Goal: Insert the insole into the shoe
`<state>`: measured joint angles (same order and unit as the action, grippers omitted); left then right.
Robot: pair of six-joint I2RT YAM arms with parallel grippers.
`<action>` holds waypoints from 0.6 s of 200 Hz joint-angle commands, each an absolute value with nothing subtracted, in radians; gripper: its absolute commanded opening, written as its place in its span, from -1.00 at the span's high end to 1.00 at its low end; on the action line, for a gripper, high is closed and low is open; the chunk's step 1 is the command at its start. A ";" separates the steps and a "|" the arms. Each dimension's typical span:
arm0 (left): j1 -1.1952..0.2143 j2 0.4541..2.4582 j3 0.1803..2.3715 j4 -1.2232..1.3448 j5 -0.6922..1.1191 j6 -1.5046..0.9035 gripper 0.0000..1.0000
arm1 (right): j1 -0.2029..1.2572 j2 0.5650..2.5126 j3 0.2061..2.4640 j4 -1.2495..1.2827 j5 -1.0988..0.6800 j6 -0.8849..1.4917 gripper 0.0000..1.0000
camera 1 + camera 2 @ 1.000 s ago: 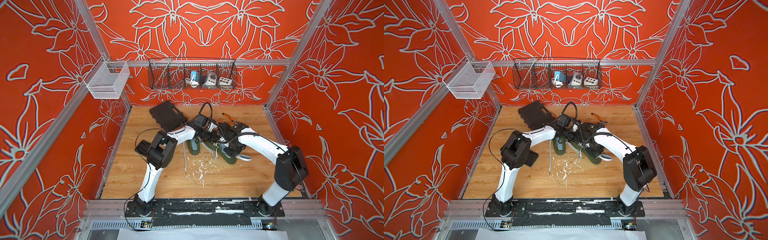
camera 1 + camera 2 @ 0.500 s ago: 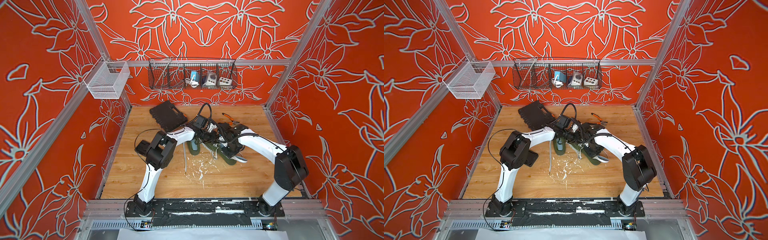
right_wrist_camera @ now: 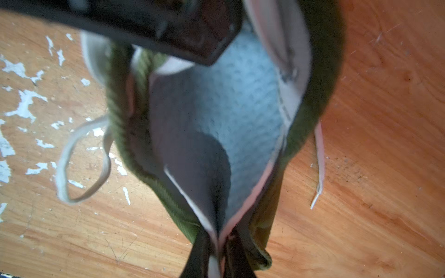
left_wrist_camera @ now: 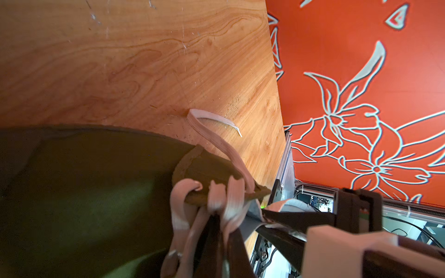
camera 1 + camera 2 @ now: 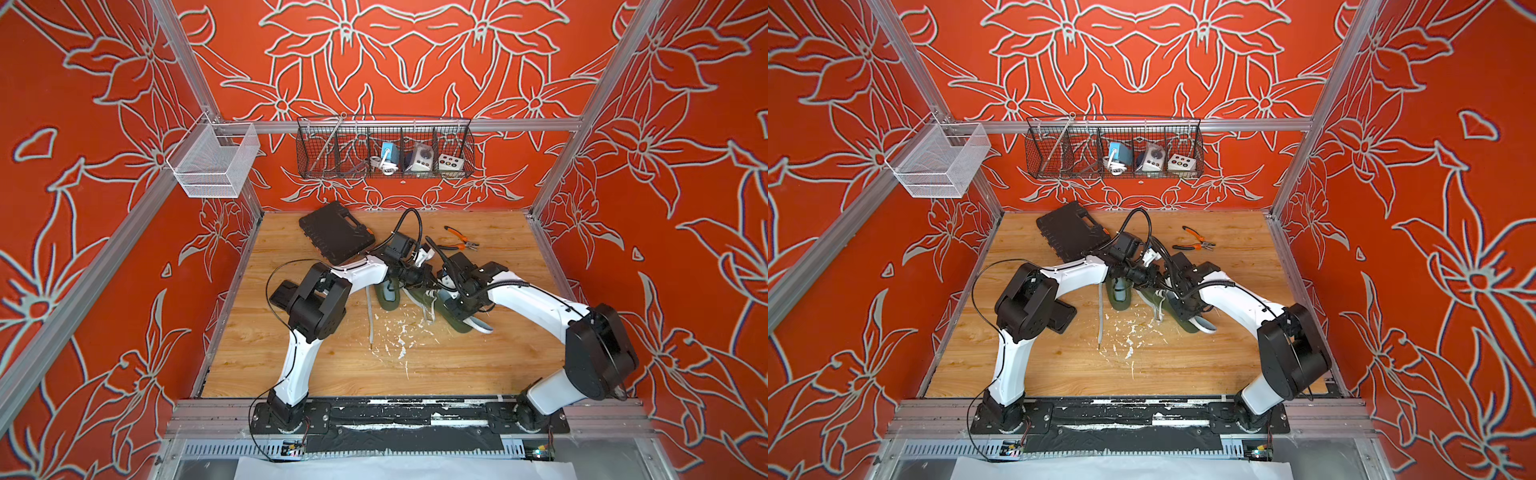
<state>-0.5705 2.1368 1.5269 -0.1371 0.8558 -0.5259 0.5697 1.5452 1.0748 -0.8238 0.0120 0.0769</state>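
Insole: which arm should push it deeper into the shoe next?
Right, probably. The right gripper pinches the folded insole, already partly inside the green shoe; the left gripper is shut at the laces, seemingly steadying that shoe.

- Both top views: set high at the front edge, angled steeply down onto the table (image 5: 478, 365) and the rear wall (image 5: 395, 62); far off, whole cell covered, framing nearly equal.
- Left wrist view: very near, skimming the olive shoe (image 4: 84, 192) side-on, facing across the table to a side wall (image 4: 361, 72).
- Right wrist view: very near, looking down into the shoe's opening at the grey insole (image 3: 228, 108); blurred.
- Shared by all four: that shoe and the table around it.
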 commanded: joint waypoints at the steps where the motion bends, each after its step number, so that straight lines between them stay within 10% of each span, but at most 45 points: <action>1: -0.575 2.089 1.522 -0.114 0.893 -0.535 1.00 | 0.565 1.527 1.061 -0.748 -0.007 0.071 1.00; 120: -0.577 2.086 1.519 -0.133 0.898 -0.511 1.00 | 0.555 1.455 0.979 -0.624 -0.067 0.033 0.98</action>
